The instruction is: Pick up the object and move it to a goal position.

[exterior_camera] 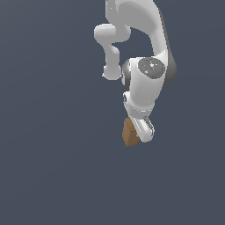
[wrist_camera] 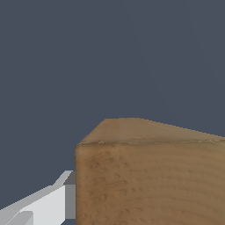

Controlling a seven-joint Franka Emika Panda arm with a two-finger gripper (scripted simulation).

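Tan wood block (wrist_camera: 149, 176) fills wrist cam, white fingers (wrist_camera: 48, 204) touching its side.

Plain dark slate-blue surface (exterior_camera: 52, 167)

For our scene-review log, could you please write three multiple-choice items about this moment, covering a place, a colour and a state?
1. Where is the block in the exterior view?
A. Just below the white arm
B. Far off at that view's left edge
C. Above the arm

2. What colour is the block?
A. Blue
B. Tan-brown, wood-like
C. Green

3. What is the end effector doing?
A. Hanging far from the block
B. Holding a second object
C. At the block, one finger against its side

Answers: 1 A, it sits under the wrist; 2 B, wood grain shows close up; 3 C, the wrist view shows the contact.
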